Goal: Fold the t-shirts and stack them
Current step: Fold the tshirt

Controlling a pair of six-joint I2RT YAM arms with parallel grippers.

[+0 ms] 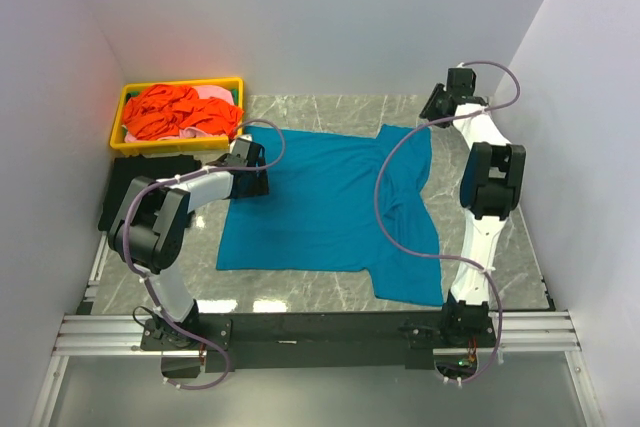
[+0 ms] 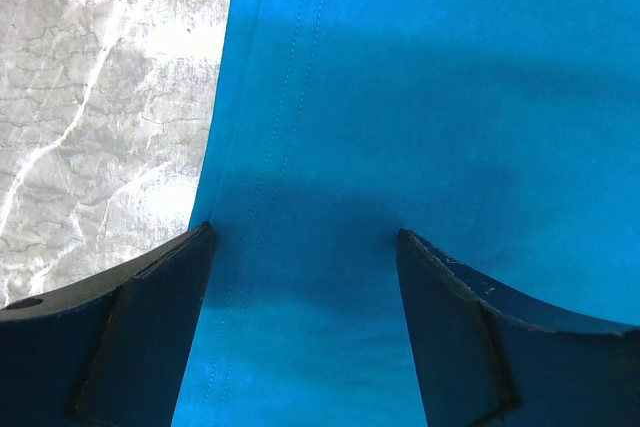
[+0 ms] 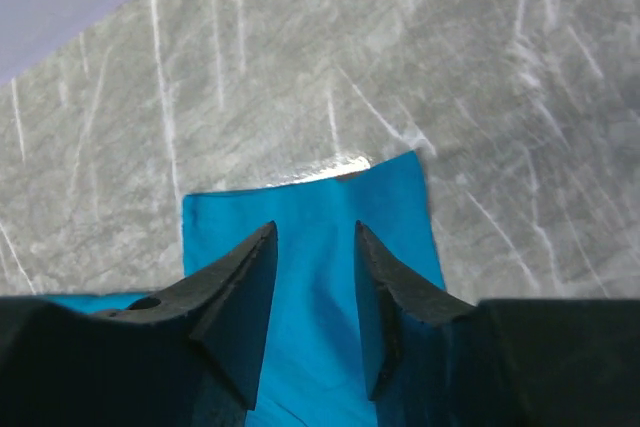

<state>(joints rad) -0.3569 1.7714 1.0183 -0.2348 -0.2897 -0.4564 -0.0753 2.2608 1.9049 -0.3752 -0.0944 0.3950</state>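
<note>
- The left gripper (image 2: 305,232) is seen spread wide; whether the cloth is touched cannot be told.
- The teal-blue t-shirt (image 1: 320,202) is laid out beneath it, its stitched hem lying between the fingers.
- The right gripper (image 3: 315,232) is held part-open over the shirt's sleeve corner.
- Orange-red shirts (image 1: 175,112) are heaped in the yellow tray (image 1: 185,83), close by.
</note>
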